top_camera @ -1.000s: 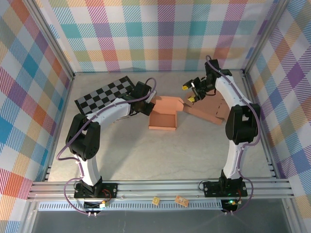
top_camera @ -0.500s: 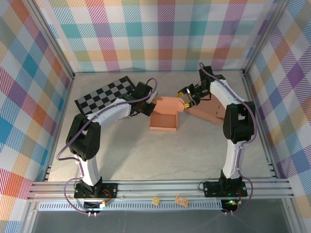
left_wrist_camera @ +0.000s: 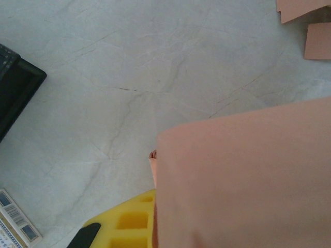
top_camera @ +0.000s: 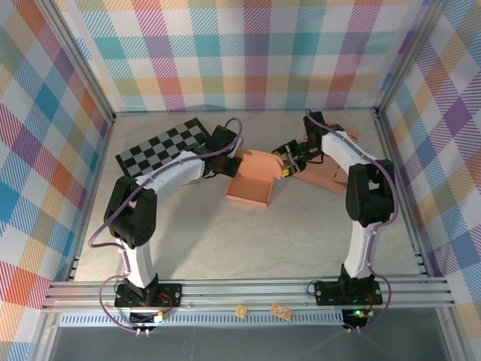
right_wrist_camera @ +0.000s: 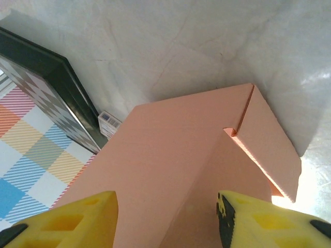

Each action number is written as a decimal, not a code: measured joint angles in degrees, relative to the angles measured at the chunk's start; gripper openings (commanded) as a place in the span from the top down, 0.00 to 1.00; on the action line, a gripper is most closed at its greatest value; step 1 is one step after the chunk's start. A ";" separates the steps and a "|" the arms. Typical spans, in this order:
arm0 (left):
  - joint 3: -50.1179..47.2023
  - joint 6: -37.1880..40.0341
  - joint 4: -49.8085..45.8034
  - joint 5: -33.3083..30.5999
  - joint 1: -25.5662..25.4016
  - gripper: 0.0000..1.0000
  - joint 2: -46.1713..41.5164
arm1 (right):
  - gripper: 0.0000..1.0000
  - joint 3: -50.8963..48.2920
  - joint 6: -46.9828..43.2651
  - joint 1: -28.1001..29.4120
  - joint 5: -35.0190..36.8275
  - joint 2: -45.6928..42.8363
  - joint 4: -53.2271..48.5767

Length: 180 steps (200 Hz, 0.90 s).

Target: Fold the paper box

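Paper box: one salmon paper box (top_camera: 252,182), partly folded with its walls up, sits on the table (top_camera: 225,241) between the two grippers.
Flat sheet: one more salmon flat sheet (top_camera: 328,169) lies just right of the box, under the right arm.
Left gripper: the left gripper (top_camera: 228,162) is at the box's left wall with its jaws closed. One yellow finger (left_wrist_camera: 129,225) shows with the wall panel right against it, so it seems to pinch that wall.
Right gripper: the right gripper (top_camera: 286,164) is at the box's far right corner. Its jaws stand apart, with two yellow fingers (right_wrist_camera: 67,217) over a raised flap.
Checkerboard: one black-and-white checkerboard (top_camera: 161,147) lies at the far left, near the left arm.
Writing: one small barcode label (right_wrist_camera: 108,123) lies beside the checkerboard's edge, its print too small to read.
Front rail: two small tan bits (top_camera: 240,309) lie just in front of the rail (top_camera: 248,289).
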 measured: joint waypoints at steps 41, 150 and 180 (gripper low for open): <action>0.00 -2.01 0.02 0.02 -0.81 1.00 0.00 | 0.47 -0.52 4.33 0.20 -0.02 -0.50 2.23; 0.00 -5.07 -0.02 -1.49 -1.11 1.00 0.55 | 0.46 -4.87 8.39 1.14 0.81 -4.22 3.19; 0.00 -5.05 -0.02 -1.49 -1.11 1.00 0.90 | 0.46 -6.64 7.76 0.37 1.09 -5.18 2.86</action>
